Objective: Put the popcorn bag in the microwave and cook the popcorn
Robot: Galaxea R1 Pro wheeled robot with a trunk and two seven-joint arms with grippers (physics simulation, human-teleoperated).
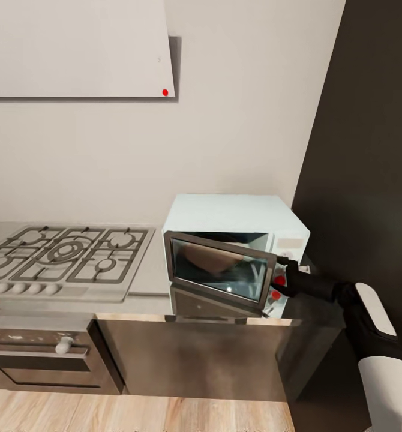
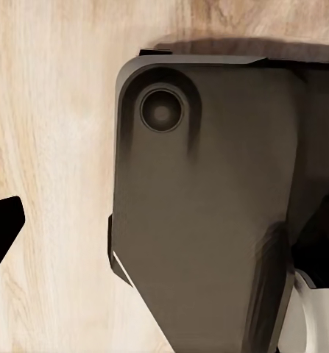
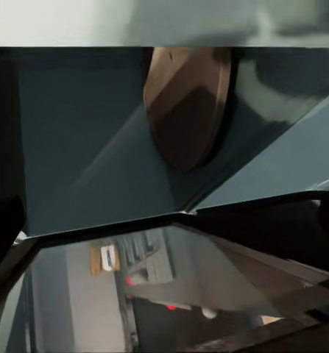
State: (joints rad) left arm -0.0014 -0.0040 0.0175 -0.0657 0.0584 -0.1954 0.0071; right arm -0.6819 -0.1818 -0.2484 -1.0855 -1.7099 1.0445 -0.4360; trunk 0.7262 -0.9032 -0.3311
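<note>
right arm: reaches forward-left, forearm low, right gripper (image 1: 283, 271) at microwave (image 1: 237, 222) door's free edge; grip width cannot be told | microwave: on surface (image 1: 147, 282) right of gas hob (image 1: 63, 255), door (image 1: 219, 270) part-open | inside: brown turntable (image 3: 186, 103)

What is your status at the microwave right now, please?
Right pincer at the free edge of the microwave door, grip unclear. Door ajar; brown turntable visible inside. Gas hob alongside, apart.
</note>
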